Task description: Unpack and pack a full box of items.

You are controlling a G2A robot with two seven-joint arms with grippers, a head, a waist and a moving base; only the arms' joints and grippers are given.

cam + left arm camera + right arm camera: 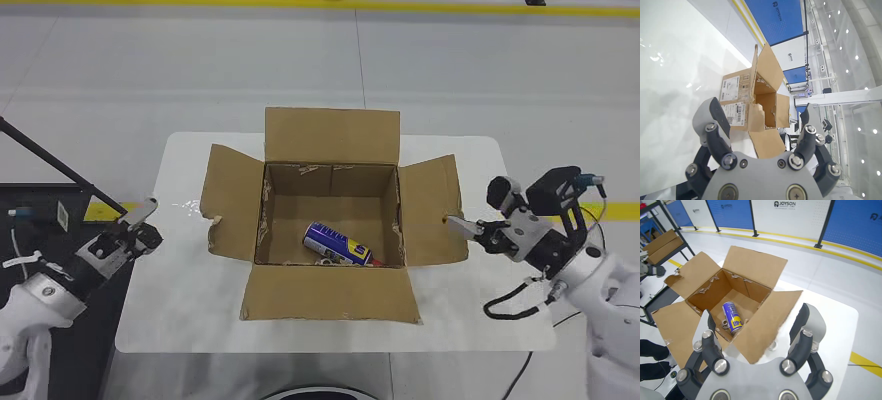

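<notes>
Box (330,295) on white table (480,305), grey floor (150,70)

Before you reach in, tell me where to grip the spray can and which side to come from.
Best bet: grip the spray can mid-body, from straight above, closing across its width: it lies on its side on the cardboard box floor, walls blocking sideways approaches. Avoid the metal part beside it.

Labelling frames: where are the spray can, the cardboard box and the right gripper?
spray can (332,241), top view, middle of its blue body.
cardboard box (330,131), top view, far flap.
right gripper (755,309), right wrist view, midway between fingertips.
</notes>
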